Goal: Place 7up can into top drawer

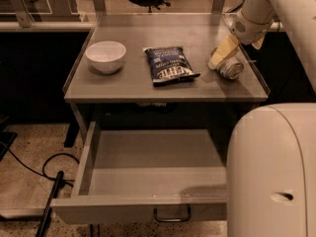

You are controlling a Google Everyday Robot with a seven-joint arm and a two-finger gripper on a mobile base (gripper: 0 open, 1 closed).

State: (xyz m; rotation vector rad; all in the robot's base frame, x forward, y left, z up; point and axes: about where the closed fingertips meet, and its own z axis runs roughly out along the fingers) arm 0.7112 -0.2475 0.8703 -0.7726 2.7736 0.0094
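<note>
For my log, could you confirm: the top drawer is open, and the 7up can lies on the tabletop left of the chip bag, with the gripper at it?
Not quite: the camera view shows the 7up can on the tabletop right of the chip bag, not left. The top drawer is open and the gripper is at the can.

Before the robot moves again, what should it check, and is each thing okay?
1. Top drawer pulled open: ok.
2. Room in the drawer: ok on the floor that shows; the robot's body hides its right end.
3. 7up can findable: ok, lying on its side at the table's right edge.
4. Gripper at the can: ok, right beside it.
5. Can firmly held: not yet, the gripper is open.
6. Chip bag and bowl out of the way: ok, both left of the can.
</note>
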